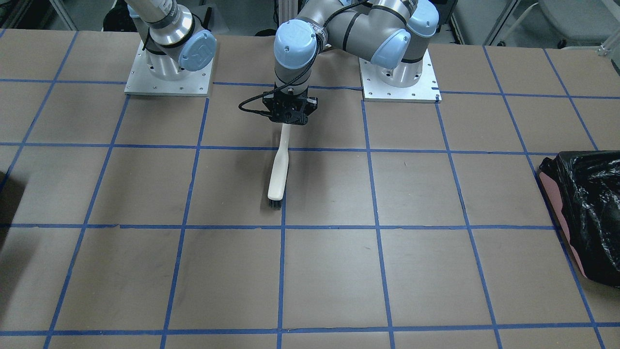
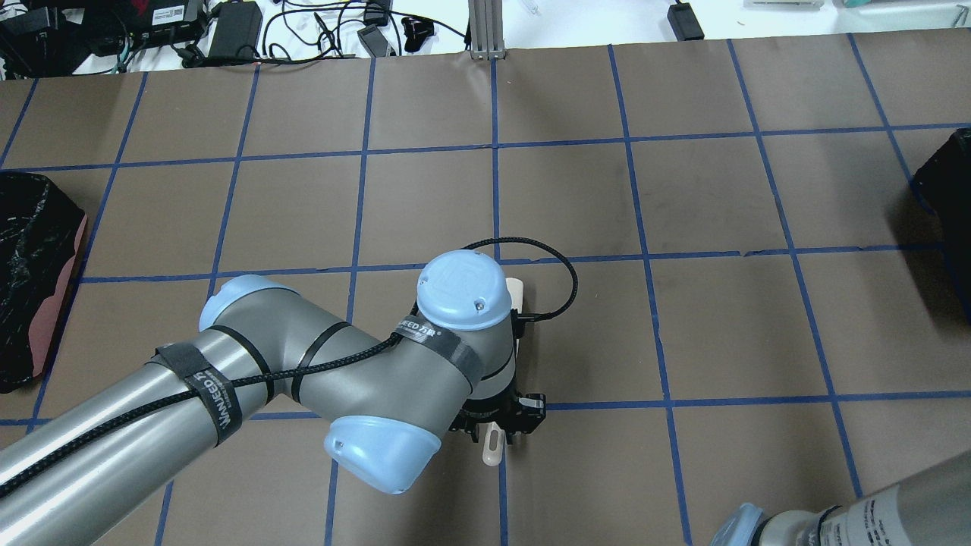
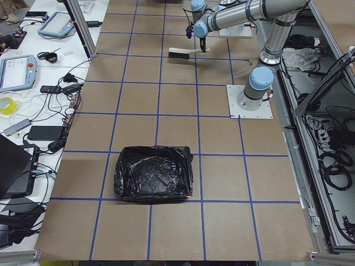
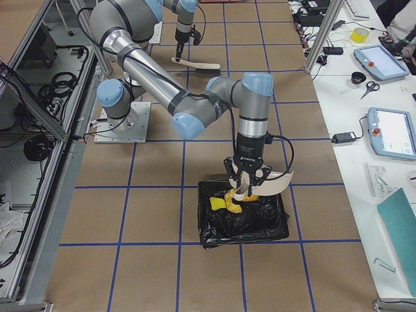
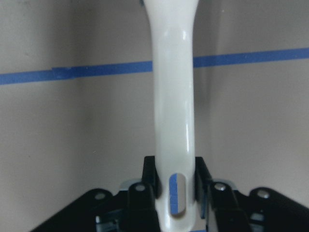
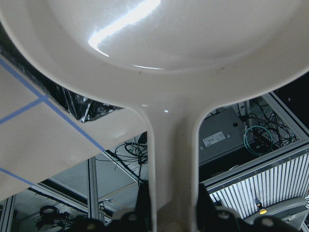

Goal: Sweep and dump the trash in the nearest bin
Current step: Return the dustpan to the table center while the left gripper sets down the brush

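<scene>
My left gripper (image 1: 286,122) is shut on the handle of a cream brush (image 1: 279,169), which lies along the table with its black bristles pointing away from the robot. The left wrist view shows the handle (image 5: 174,96) clamped between the jaws. My right gripper (image 4: 247,188) is shut on the handle of a cream dustpan (image 4: 272,183) and holds it over a black-bagged bin (image 4: 260,227) at the table's right end. Yellow trash (image 4: 227,205) lies inside that bin. In the right wrist view the dustpan (image 6: 169,48) fills the frame.
A second black-bagged bin (image 1: 586,213) stands at the table's left end and also shows in the overhead view (image 2: 30,273). Blue tape lines grid the brown table. Cables, tablets and tools lie on the white bench (image 4: 383,130) beyond the far edge.
</scene>
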`<action>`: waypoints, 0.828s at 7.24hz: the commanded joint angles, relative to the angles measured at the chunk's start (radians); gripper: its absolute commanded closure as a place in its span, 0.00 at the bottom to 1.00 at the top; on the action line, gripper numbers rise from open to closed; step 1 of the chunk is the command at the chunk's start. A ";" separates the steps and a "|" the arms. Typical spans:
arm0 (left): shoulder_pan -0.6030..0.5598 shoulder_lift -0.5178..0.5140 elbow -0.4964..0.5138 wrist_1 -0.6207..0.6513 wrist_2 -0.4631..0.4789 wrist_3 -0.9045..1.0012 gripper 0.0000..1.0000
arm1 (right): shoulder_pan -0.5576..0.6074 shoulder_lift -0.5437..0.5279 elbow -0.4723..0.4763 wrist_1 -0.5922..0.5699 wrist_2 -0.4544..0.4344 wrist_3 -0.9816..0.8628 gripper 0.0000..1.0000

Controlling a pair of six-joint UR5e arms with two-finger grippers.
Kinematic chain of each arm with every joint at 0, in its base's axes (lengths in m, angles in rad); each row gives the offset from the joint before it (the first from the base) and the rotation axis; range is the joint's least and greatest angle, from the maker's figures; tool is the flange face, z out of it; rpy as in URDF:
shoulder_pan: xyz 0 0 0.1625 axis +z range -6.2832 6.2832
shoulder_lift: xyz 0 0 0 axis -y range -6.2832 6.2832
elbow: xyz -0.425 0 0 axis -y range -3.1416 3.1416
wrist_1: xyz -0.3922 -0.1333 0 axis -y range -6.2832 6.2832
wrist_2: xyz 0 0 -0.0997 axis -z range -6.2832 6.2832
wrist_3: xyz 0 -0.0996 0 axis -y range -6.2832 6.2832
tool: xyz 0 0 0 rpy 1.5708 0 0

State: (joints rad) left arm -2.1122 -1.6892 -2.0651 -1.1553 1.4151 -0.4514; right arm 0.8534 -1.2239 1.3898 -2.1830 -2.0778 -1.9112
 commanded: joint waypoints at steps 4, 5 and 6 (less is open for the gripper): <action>0.021 0.028 0.145 -0.097 0.140 0.080 0.00 | 0.266 0.000 0.000 0.139 0.126 0.450 1.00; 0.047 0.029 0.242 -0.218 0.168 0.079 0.00 | 0.333 0.000 0.000 0.182 0.127 0.575 1.00; 0.136 0.031 0.355 -0.373 0.189 0.080 0.00 | 0.387 0.000 0.000 0.213 0.127 0.707 1.00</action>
State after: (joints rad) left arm -2.0533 -1.6604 -1.8385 -1.3591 1.5682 -0.3757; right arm 1.1650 -1.2247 1.3898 -2.0124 -1.9557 -1.3688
